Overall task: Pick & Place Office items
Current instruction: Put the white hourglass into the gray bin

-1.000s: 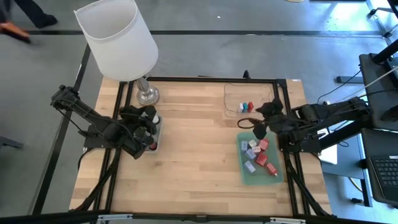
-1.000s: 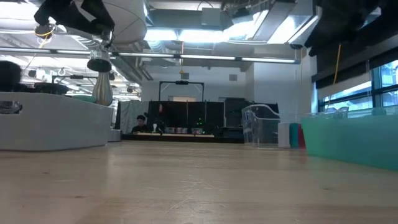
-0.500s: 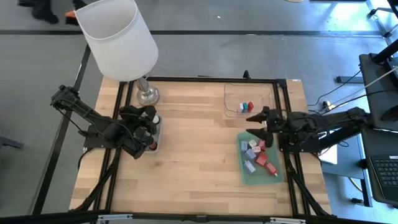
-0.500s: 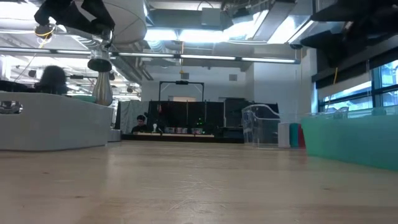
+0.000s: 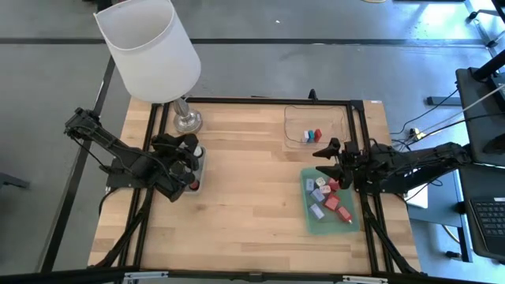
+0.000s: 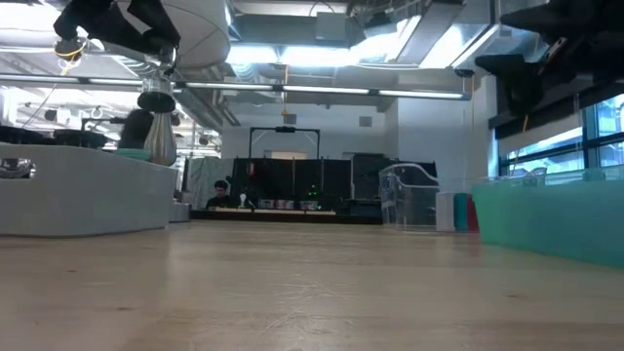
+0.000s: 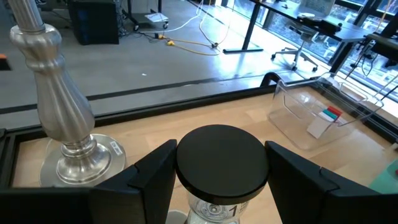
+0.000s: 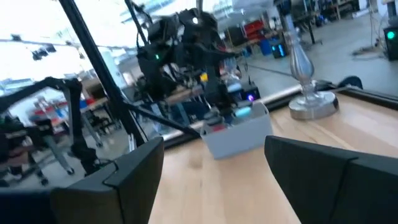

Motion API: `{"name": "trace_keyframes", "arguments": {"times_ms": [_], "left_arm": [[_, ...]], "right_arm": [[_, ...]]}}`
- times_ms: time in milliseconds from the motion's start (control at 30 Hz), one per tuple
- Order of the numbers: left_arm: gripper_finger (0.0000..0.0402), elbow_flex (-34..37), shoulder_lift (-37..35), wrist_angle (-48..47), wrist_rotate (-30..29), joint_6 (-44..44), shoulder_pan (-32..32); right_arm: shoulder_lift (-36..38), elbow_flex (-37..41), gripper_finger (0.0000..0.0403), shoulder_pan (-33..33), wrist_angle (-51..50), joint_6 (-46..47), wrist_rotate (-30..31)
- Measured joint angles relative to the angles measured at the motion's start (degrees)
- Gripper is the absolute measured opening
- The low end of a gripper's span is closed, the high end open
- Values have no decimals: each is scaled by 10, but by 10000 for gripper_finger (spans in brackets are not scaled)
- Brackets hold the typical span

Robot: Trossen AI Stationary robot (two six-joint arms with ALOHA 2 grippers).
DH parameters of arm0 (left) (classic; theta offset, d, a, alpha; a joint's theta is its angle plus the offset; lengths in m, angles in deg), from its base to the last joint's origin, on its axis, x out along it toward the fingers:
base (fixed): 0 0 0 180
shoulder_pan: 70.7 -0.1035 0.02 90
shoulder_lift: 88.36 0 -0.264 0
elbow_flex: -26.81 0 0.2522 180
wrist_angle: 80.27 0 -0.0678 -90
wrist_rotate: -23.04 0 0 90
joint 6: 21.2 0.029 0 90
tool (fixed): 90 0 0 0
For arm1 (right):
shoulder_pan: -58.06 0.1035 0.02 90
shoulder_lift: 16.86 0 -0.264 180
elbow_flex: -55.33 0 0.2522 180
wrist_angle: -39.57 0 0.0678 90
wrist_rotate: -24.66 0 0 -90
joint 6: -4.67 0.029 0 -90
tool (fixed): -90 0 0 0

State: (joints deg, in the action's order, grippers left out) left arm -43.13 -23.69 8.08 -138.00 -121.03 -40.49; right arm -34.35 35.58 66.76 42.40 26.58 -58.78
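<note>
Several red, lilac and pink office items lie in the green tray (image 5: 330, 207) at the right. Beyond it stands the clear tray (image 5: 314, 124) with a red, a blue and a white piece (image 5: 312, 136). My right gripper (image 5: 318, 160) hangs open over the green tray's far end, pointing level toward the table's left, nothing between its fingers (image 8: 124, 180). At the left, my left gripper (image 5: 188, 160) is shut on a black-capped clear bottle (image 7: 221, 165) that it holds in the air above a grey holder (image 5: 199, 172). My left gripper pinches the bottle's black round cap (image 7: 186, 168) by its rim, one finger on each side. The fingers come nearly level, slanting a little down, from the table's left. The bottle is upright; its lower part is hidden below the cap.
A lamp with a white shade (image 5: 148, 49) and a silver base (image 5: 187, 120) stands at the far left. A black frame (image 5: 260, 101) runs round the wooden table top. Bare wood lies between the grey holder and the trays.
My right gripper has tipped up from pointing down at the green tray to pointing level toward the table's left, and it has moved a little sideways. Its finger gap looks the same.
</note>
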Motion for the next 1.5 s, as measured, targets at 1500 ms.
{"name": "trace_keyframes", "arguments": {"times_ms": [1500], "left_arm": [[215, 9, 13, 213, 17, 313, -213]], "right_arm": [[-1, 19, 281, 0, 21, 61, 26]]}}
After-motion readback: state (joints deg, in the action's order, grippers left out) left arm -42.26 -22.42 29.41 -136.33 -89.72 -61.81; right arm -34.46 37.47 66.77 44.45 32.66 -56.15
